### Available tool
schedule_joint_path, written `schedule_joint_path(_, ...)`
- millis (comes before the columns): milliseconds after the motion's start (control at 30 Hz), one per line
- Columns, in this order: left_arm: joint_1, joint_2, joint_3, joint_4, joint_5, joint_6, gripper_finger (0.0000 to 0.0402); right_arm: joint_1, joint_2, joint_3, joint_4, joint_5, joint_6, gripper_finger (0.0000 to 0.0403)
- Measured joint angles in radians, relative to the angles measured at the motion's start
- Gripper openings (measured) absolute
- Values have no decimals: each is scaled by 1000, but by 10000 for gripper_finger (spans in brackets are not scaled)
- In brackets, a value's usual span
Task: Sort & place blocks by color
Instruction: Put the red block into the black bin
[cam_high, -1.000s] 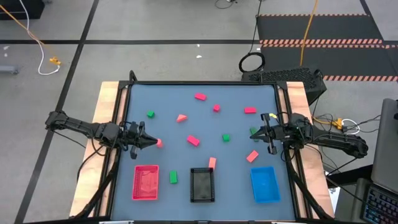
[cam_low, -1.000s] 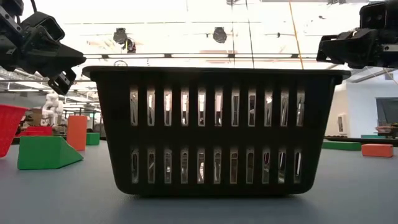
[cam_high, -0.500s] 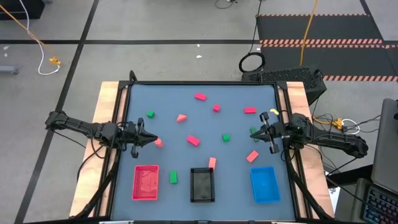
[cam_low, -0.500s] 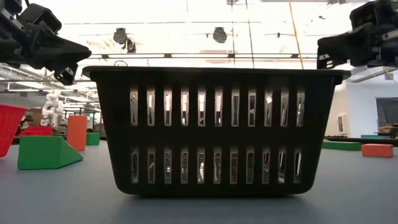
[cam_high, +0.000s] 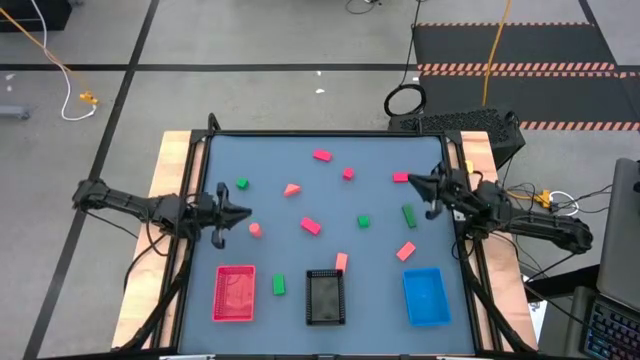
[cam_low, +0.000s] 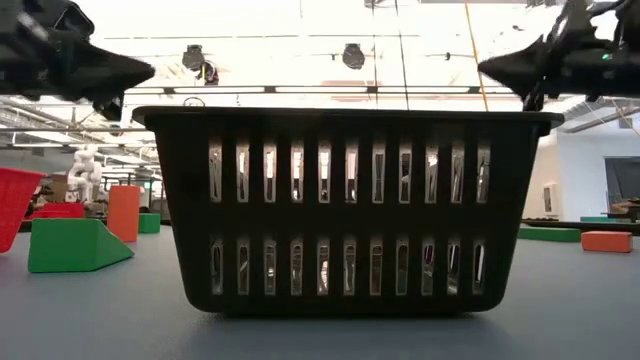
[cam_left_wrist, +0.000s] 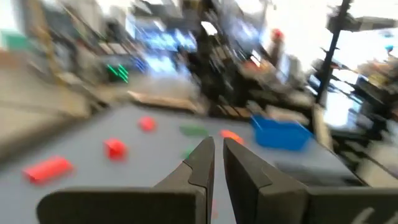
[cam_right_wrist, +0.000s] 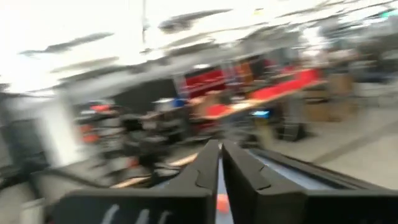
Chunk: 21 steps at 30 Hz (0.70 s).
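Observation:
Small blocks lie scattered flat on the blue-grey table top (cam_high: 270, 160): pink-red ones (cam_high: 321, 155) (cam_high: 310, 226), salmon ones (cam_high: 292, 189) (cam_high: 255, 229) (cam_high: 405, 251), green ones (cam_high: 242, 184) (cam_high: 408, 214) (cam_high: 279, 285). My left gripper (cam_high: 245, 212) hovers at the table's left side, shut and holding nothing, just beyond the salmon block. In its wrist view its fingers (cam_left_wrist: 202, 158) stand almost together. My right gripper (cam_high: 410, 180) hovers at the right side beside a pink-red block (cam_high: 401, 177), shut, nothing between its fingers (cam_right_wrist: 208, 163). Both show high up in the low view (cam_low: 140, 72) (cam_low: 485, 68).
Along the near edge stand a red tray (cam_high: 235, 293), a black slotted tray (cam_high: 325, 297) and a blue tray (cam_high: 425, 296). The black tray (cam_low: 350, 210) fills the middle of the low view, with a green wedge (cam_low: 75, 245) to its left. A black rim (cam_high: 170, 170) frames the table.
Both grippers have risen a little, tipped up from slanting down toward level, and rolled. My left fingertips swung toward the far edge, uncovering the salmon block. My right fingertips swung farther toward the far edge, uncovering the green block. No block has moved.

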Motion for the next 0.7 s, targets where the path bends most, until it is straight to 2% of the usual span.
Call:
schedule_joint_path(100,35,0,18,37,-49,93,41,0,49,0,14,99,-53,61)
schedule_joint_path(200,92,30,102,-83,-59,106,66,0,118,0,77,226,-98,101)
schedule_joint_path(300,150,114,208,-207,-102,93,114,0,205,31,145,326,-161,135)
schedule_joint_path(433,234,285,346,-285,-165,98,193,-4,360,170,77,361,-314,164)
schedule_joint_path(600,370,521,493,-301,-180,117,269,-59,594,446,-261,380,-366,173)
schedule_joint_path(700,464,650,571,-306,-176,66,291,-127,732,609,-481,298,-322,169)
